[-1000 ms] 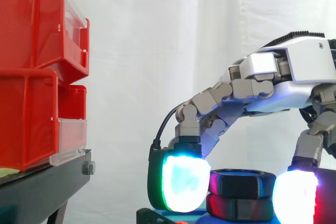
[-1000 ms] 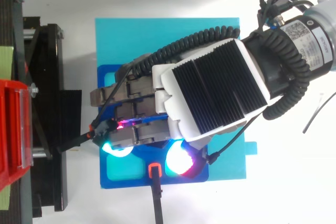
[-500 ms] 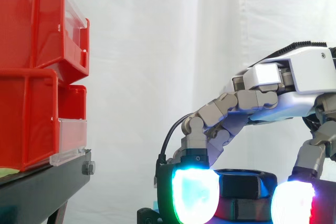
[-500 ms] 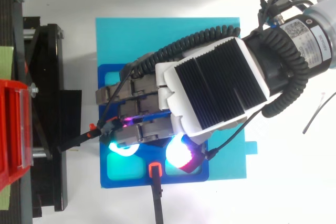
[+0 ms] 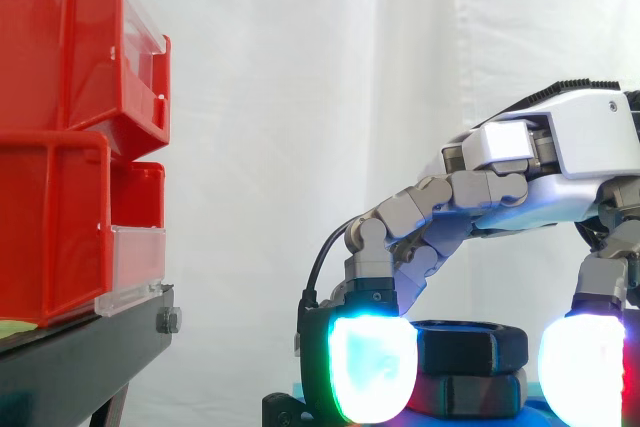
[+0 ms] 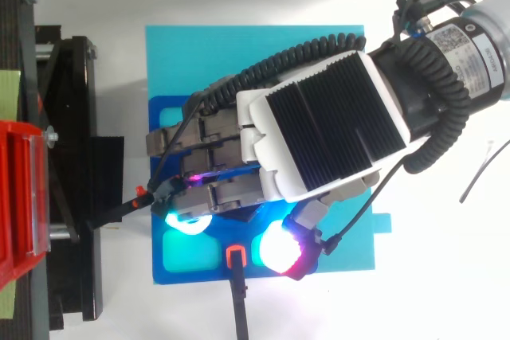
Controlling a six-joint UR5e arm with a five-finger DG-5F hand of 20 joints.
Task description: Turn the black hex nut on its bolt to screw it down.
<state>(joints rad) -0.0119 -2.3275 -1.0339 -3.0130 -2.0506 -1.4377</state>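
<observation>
Black hex nut (image 5: 475, 347) is partly hidden behind the hand (image 5: 560, 147).

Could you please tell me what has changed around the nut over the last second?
The hand sank a little and shifted right in the side view, and its thumb pad swung out, away from the nut. The fingers stay curled round the nut; the bins and blue base have not moved.

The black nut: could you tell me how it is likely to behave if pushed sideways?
The nut looks thick and rigid, so it should not flex. Its flat faces probably give purchase. Sitting low on a dark hex piece, it likely turns rather than tips.
</observation>
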